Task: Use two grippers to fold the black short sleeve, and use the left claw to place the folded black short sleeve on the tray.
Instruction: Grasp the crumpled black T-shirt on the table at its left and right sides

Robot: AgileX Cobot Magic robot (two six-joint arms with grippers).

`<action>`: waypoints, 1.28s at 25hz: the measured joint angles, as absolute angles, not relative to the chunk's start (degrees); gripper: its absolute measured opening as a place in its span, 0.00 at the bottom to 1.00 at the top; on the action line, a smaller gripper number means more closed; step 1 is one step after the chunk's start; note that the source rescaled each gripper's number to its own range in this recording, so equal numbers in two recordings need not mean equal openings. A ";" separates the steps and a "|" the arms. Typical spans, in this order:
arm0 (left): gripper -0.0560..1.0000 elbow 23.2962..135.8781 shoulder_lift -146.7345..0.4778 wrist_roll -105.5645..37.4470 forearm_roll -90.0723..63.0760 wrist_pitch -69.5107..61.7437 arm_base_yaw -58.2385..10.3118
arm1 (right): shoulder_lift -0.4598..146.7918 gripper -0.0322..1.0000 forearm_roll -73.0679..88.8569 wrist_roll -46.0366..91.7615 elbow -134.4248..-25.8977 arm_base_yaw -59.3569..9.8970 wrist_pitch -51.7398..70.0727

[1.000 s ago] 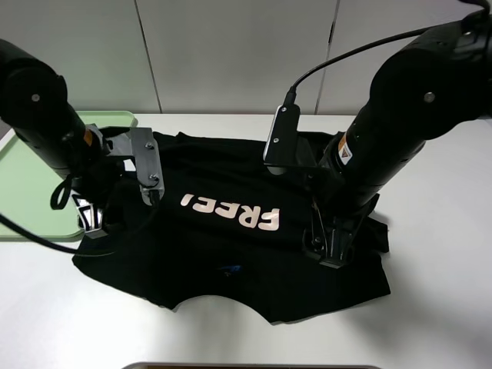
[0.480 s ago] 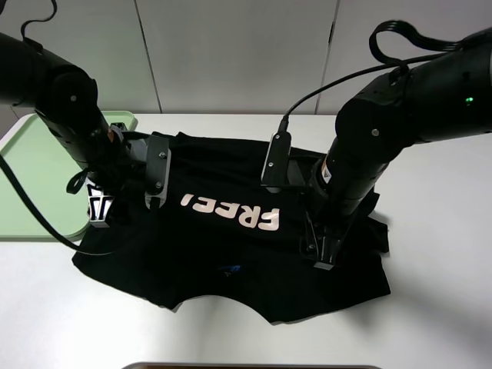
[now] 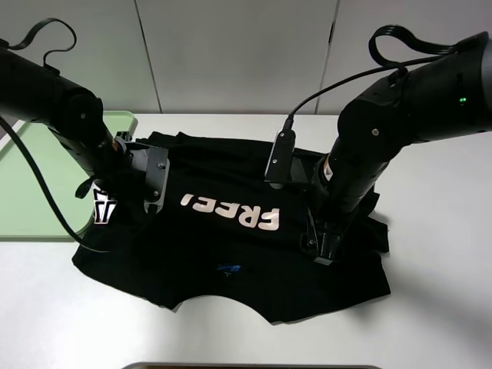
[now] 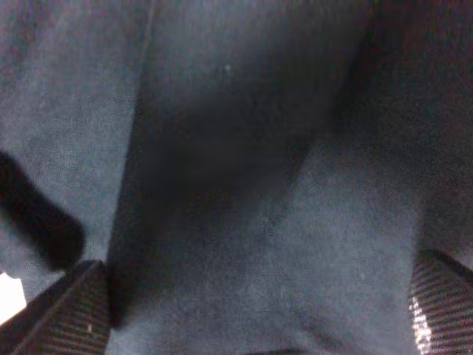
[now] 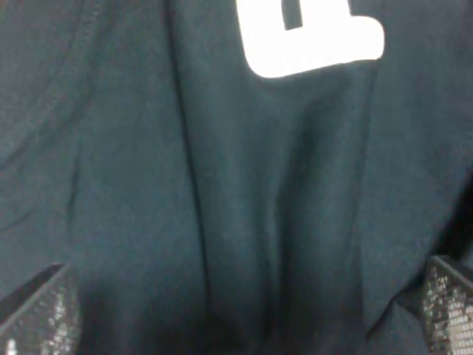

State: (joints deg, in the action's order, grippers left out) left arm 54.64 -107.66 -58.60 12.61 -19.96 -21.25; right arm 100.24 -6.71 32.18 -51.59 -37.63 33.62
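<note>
Black cloth T-shirt (image 3: 192, 254) lies beneath left pincer (image 3: 105, 209) and right pincer (image 3: 323, 247), both open; advise closing together on fabric directly below.

Blurry black short sleeve (image 4: 244, 170), perhaps touching, between wide-apart end effector (image 4: 259, 310) tips.

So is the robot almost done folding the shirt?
Nothing is folded yet: the shirt lies spread out. Right now the left fingers and right fingers are open, down at the cloth. Left to do: folding, then carrying it to the tray, whose visible part is bare.
</note>
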 joint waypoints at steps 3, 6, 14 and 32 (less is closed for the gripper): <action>0.79 55.60 -108.19 -58.60 12.61 -19.45 -21.04 | 100.36 1.00 -5.87 32.13 -51.59 -37.56 33.54; 0.79 57.27 -108.25 -58.61 12.61 -17.88 -20.74 | 100.36 1.00 -5.53 32.13 -51.59 -37.48 33.49; 0.65 58.27 -111.67 -58.61 12.38 -16.70 -20.74 | 100.36 1.00 -5.03 32.13 -51.59 -37.48 33.47; 0.24 58.31 -114.20 -58.61 12.34 -15.94 -20.74 | 100.36 1.00 -5.72 32.13 -51.59 -37.48 33.40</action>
State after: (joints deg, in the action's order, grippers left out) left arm 58.31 -114.20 -58.61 12.34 -15.94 -20.74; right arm 100.36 -5.72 32.13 -51.59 -37.48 33.40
